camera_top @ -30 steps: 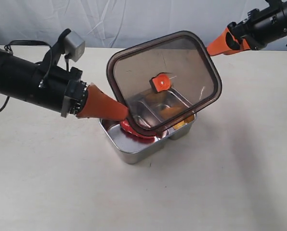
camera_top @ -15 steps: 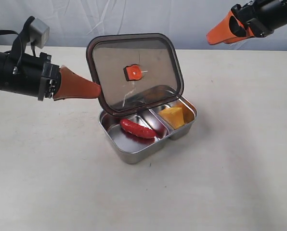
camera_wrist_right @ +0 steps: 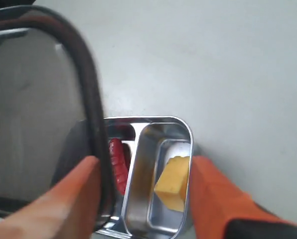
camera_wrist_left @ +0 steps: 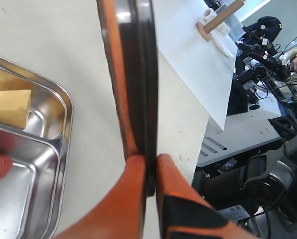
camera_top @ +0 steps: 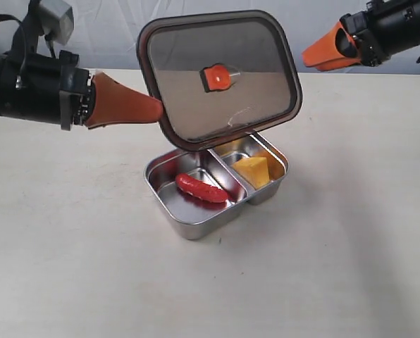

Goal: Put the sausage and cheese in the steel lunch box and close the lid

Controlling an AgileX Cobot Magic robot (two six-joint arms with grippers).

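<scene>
In the steel lunch box (camera_top: pixel 193 227) on the surface (camera_top: pixel 337 253), the sausage (camera_top: pixel 201 188) lies in one compartment and the cheese (camera_top: pixel 254 170) in the other. Above it the lid (camera_top: pixel 196 105) hangs tilted, its edge pinched in the left tool (camera_top: pixel 158 110). The right tool (camera_top: pixel 310 56) hovers close by the lid's edge, spread wide and empty.

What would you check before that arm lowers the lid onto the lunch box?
1. The sausage inside the steel lunch box, larger compartment: ok.
2. The cheese in the smaller compartment: ok.
3. The left end effector shut on the edge of the lid: ok.
4. The lid level and lined up over the box: not ok, it is held tilted above it.
5. The right end effector clear of the box: ok, open, off to the side.
6. The cheese below the rim: cannot tell.
</scene>
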